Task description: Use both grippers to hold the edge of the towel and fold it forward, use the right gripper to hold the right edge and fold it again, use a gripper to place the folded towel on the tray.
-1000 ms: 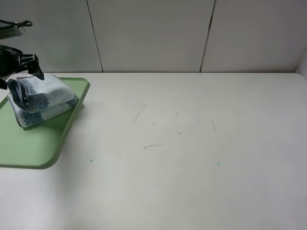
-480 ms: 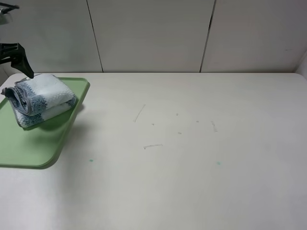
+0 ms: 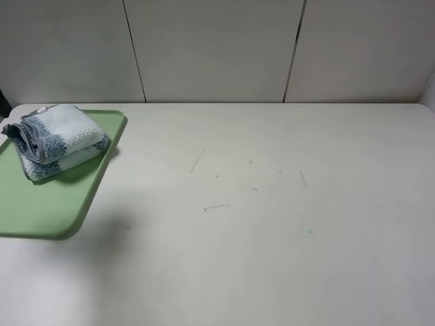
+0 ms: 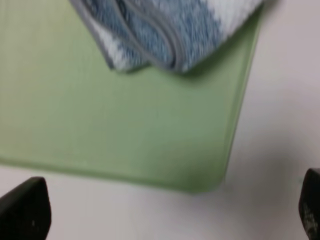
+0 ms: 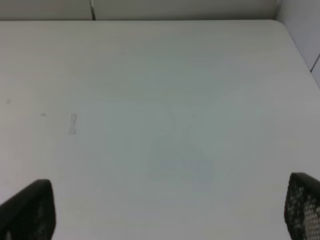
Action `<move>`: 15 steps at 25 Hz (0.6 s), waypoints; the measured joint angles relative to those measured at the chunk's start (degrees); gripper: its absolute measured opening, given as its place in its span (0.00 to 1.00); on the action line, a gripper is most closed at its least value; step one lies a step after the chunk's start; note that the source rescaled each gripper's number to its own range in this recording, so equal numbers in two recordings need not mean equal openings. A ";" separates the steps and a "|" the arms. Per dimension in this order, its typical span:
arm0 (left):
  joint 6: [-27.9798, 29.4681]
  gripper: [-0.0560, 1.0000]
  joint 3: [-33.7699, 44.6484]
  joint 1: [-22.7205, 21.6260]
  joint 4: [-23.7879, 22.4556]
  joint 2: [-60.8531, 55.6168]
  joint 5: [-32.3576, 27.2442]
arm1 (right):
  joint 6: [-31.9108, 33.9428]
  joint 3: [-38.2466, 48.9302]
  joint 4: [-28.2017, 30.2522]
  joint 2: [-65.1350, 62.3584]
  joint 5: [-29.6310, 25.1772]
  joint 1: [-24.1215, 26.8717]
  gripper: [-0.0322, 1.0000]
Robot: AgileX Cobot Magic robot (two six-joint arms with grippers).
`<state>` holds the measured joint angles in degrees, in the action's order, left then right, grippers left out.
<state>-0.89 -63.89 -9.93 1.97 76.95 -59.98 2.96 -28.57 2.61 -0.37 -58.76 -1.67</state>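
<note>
The folded striped towel lies on the far part of the light-green tray at the table's left edge. Its grey hem shows in the left wrist view, where the towel rests on the tray. My left gripper is open and empty, raised above the tray's near corner, with only its two black fingertips showing. My right gripper is open and empty over bare table, fingertips wide apart. Only a dark tip of my left gripper shows in the exterior high view.
The white table spreads to the right of the tray, with a few faint scratches near its middle. A panelled wall stands behind. The table's right edge and corner show in the right wrist view.
My left gripper has let go of the towel, risen and withdrawn almost out of the exterior high view to the left. The towel stays on the tray, slightly settled.
</note>
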 joint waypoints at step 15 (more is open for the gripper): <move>-5.59 1.00 12.17 0.00 -1.11 -33.13 -7.99 | 0.00 0.00 0.00 0.00 0.00 0.00 1.00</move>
<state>-6.48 -51.72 -9.93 0.86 43.82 -67.97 2.96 -28.57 2.61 -0.37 -58.76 -1.67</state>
